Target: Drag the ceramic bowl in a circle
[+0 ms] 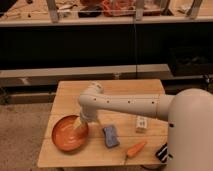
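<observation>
The ceramic bowl (68,134) is wide, shallow and orange-red, and sits at the front left of the wooden table (125,90). My gripper (81,128) reaches down from the white arm (125,104) onto the bowl's right side, at or just inside its rim. The gripper's body partly hides where the fingers meet the bowl.
A blue sponge (110,136) lies just right of the bowl. A small orange carrot (135,149) lies near the front edge. A small white box (142,124) stands further right, and a dark object (162,152) sits at the front right corner. Shelving stands behind the table.
</observation>
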### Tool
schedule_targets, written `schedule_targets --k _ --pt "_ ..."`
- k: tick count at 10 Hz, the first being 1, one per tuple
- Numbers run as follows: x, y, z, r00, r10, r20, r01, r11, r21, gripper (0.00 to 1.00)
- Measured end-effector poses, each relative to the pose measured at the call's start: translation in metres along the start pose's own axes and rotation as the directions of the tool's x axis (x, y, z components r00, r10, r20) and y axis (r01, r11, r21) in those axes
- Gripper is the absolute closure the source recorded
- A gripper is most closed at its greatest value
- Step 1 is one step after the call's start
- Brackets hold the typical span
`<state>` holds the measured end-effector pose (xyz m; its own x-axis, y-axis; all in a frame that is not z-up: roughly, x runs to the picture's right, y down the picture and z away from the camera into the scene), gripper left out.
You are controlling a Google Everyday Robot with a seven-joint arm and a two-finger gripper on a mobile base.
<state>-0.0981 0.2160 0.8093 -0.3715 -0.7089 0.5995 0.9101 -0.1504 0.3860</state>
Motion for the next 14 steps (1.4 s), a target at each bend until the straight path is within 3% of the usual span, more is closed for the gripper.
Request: schedule_targets --k 4,7,11,14 --pt "-0.002 0.006 0.003 0.998 0.044 -0.049 -0.044 0.999 0.011 0.58" --pt "0.001 -0.001 0.003 0.997 0.045 -0.059 -0.046 0.999 -0.006 0.6" --pt "0.005 -0.004 0.01 0.999 0.047 -0.028 -0.048 0.998 -0.038 0.54" --pt "0.007 -0.004 0.013 0.999 0.05 -0.02 -0.051 0.998 -0.042 0.77"
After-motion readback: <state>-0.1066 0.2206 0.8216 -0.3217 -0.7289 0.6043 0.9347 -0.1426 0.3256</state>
